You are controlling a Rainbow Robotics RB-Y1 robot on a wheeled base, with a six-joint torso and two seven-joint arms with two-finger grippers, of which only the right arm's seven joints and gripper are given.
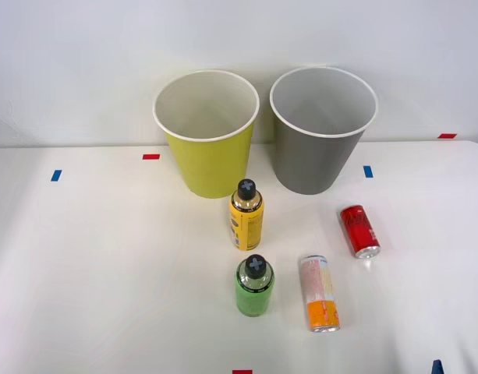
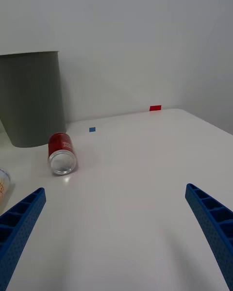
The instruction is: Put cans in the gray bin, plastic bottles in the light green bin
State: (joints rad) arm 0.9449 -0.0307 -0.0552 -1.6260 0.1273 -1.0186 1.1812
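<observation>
At the back of the white table stand the light green bin (image 1: 207,148) and, to its right, the gray bin (image 1: 320,136) (image 2: 31,102), both upright. In front of them two plastic bottles stand upright, a yellow-labelled one (image 1: 246,216) and a bright green one (image 1: 255,287). Two cans lie on their sides: a red one (image 1: 359,231) (image 2: 61,153) and a white-pink-to-orange one (image 1: 320,293) (image 2: 2,182). My right gripper (image 2: 115,189) is open and holds nothing; it hovers low over the table, short of the red can. A blue fingertip (image 1: 437,366) pokes in at the front right edge.
Small red (image 1: 150,157) and blue (image 1: 367,171) tape marks dot the table. A plain white wall rises behind the bins. The table's right edge (image 2: 208,123) runs close to my gripper's side.
</observation>
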